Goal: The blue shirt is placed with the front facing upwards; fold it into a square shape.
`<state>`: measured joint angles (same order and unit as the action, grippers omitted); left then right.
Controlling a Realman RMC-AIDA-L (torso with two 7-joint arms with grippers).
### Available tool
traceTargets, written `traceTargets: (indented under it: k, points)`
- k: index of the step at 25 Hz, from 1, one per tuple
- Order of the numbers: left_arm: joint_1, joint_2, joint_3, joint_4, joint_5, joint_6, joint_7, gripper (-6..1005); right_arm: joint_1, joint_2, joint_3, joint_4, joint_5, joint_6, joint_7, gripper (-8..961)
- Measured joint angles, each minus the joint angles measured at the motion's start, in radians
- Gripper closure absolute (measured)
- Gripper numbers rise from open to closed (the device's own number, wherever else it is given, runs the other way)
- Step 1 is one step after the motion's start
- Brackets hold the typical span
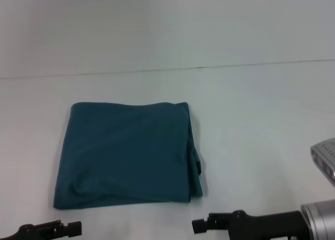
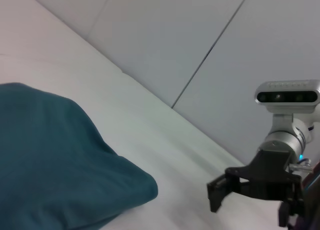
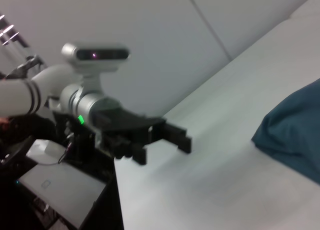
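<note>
Already square — the blue shirt (image 1: 128, 153) lies folded on the worktop (image 1: 251, 125).
Left gripper (image 1: 73, 228) and right gripper (image 1: 201, 225) spread, empty — best just smooth edges.

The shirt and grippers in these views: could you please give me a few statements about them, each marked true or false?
1. The shirt lies folded into a rough square on the table. True.
2. The left gripper is gripping the shirt. False: it is at the table's near edge, off the cloth.
3. The right gripper holds nothing. True.
4. Chest lettering shows on top of the shirt. False: only plain blue cloth shows.
5. The shirt hangs off the table. False: it lies fully on it.
</note>
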<state>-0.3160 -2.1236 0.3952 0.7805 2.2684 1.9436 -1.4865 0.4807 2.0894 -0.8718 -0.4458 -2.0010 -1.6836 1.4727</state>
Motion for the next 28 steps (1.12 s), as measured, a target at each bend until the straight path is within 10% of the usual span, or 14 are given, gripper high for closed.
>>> traceTargets:
  k: [28]
  points:
    - [-0.071, -0.007, 0.157, -0.007, 0.013, -0.083, -0.116, 268, -0.009, -0.005, 0.001, 0.018, 0.000, -0.004, 0.047, 8]
